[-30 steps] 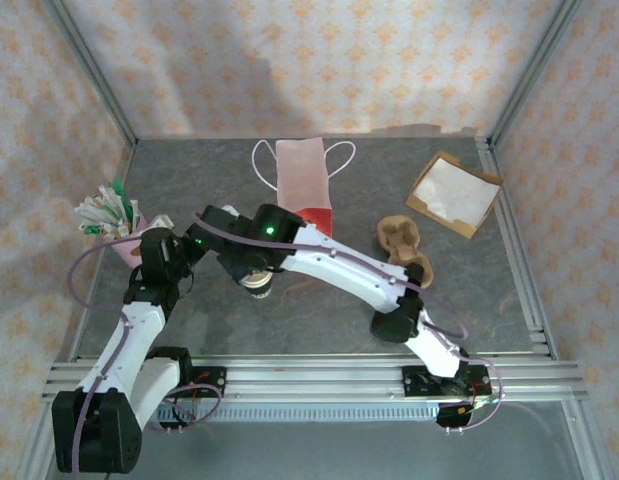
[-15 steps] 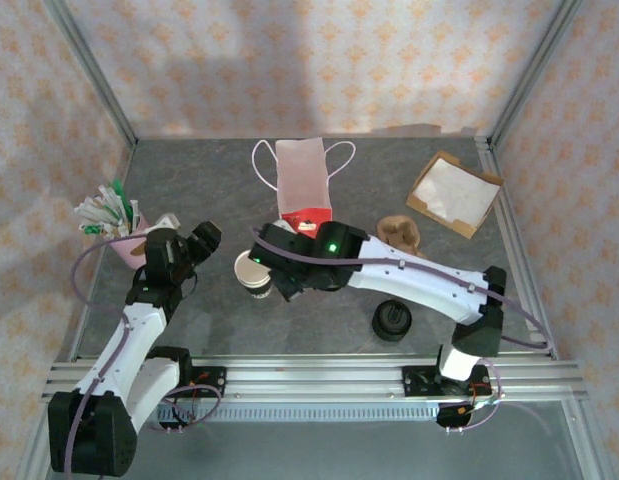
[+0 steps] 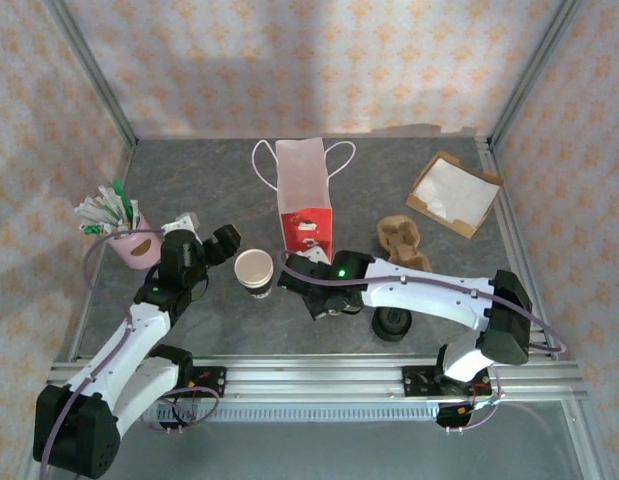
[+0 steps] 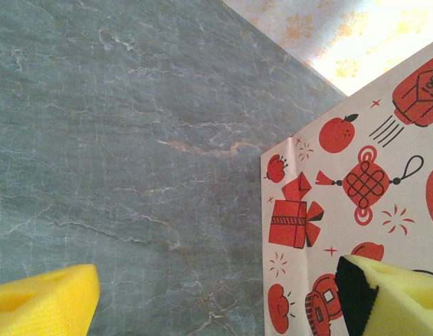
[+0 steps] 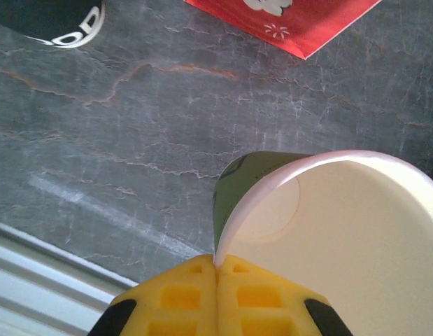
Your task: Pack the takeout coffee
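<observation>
A small black-and-white paper cup (image 3: 254,270) with a cream inside stands open, without a lid, on the table left of centre. My right gripper (image 3: 286,276) holds another, green cup to the right of it. In the right wrist view that gripper (image 5: 216,269) is shut on the rim of the green cup (image 5: 342,238), with the yellow pads pinching the white lip. My left gripper (image 3: 217,245) hangs open just left of the standing cup, its yellow fingertips spread with nothing between them (image 4: 223,297). No cup with a lid on is in view. The red-printed paper bag (image 3: 304,205) (image 4: 342,175) stands behind the cups.
A stack of black lids (image 3: 390,322) sits under the right forearm. A brown cardboard cup carrier (image 3: 404,240) lies right of the bag, and a box of white napkins (image 3: 454,190) sits at the back right. A pink holder of sachets (image 3: 124,235) stands at the left.
The right arm has folded back to the right, uncovering the lid stack, while still gripping the green cup, which moved with it. The left gripper has shifted right, closer to the standing cup.
</observation>
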Controlling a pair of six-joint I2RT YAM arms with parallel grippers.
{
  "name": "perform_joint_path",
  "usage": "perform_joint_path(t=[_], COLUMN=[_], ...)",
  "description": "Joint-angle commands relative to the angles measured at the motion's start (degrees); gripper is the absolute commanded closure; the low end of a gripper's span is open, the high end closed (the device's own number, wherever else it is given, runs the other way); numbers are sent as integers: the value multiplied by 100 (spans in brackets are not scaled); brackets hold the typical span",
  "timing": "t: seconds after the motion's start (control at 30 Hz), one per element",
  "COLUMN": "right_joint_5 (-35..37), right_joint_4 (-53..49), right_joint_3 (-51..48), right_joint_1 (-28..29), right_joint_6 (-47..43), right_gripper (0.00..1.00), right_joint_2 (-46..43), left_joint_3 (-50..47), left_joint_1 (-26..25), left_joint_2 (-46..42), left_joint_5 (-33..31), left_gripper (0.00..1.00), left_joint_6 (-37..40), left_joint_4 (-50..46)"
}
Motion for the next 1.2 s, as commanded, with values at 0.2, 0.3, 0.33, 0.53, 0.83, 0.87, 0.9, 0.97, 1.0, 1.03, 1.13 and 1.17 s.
perform_joint_path(t=[0.2,0.3,0.33,0.53,0.83,0.87,0.9,0.97,1.0,1.03,1.13,1.17], right_joint_5=[-29,-11,-3,39,348,370,408,592,811,1055,1421,1515], right_joint_4=[846,840,811,623,409,413,415,365,274,163,-191,-293], right_joint_3=[-659,-682,-672,-559,-702,-766,-829,-937,-968,-997,-1051,-1087], right_joint_1=[-256,-282,-285,-285,-279,-281,-278,-280,-283,-281,-301,-324], right_joint_6=[243,238,252,274,610,658,704,887,1052,1303,1893,2064], right_gripper=[100,93,88,66,6,1,1,1,1,1,1,1], right_joint_2=[21,54,57,-74,-987,-1134,-1278,-1499,-1607,-1689,-1962,-2024], left_joint_3=[204,211,213,230,174,152,134,108,91,68,2,-6], left_joint_1=[-171,-189,-200,-252,-752,-813,-862,-946,-988,-1020,-1138,-1211], left_joint_2=[-113,-113,-111,-143,-803,-918,-1034,-1273,-1403,-1524,-1846,-1924], left_joint_5=[-316,-329,-334,-352,-823,-890,-950,-1034,-1047,-1040,-871,-831], left_gripper=[10,10,10,9,9,10,9,9,10,10,9,9], left_joint_6=[243,259,265,301,518,669,706,748,753,750,736,739], left_joint_4=[-17,-8,-9,-27,-117,-128,-148,-192,-207,-195,-82,-47])
